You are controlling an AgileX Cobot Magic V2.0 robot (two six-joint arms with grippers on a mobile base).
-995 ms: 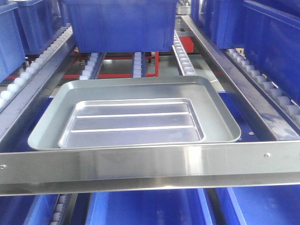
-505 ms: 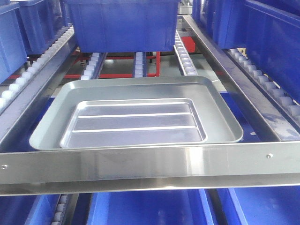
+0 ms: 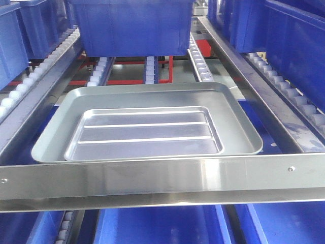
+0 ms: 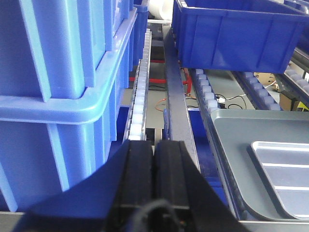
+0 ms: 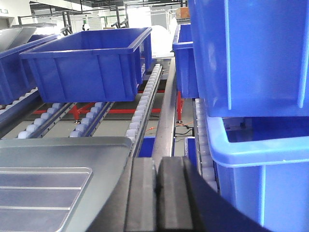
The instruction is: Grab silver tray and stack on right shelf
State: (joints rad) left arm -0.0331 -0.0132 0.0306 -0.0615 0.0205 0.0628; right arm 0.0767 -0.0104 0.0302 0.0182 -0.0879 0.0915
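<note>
On the right shelf [image 3: 152, 175], the silver tray [image 3: 144, 133] lies just behind the shelf's broad front bar, its long axis running side to side along that bar. We see both arms flanking it at the front edge: the left hand [image 4: 153, 159] outside the shelf's left rail, the tray to its right; the right hand [image 5: 157, 174] beyond the right rail, the tray to its left. Neither looks clearly nearer. Both hands are closed, pads pressed together, holding nothing and touching no tray. A blue bin [image 3: 132, 25] sits toward the shelf's back edge. We judge the stacking done.
</note>
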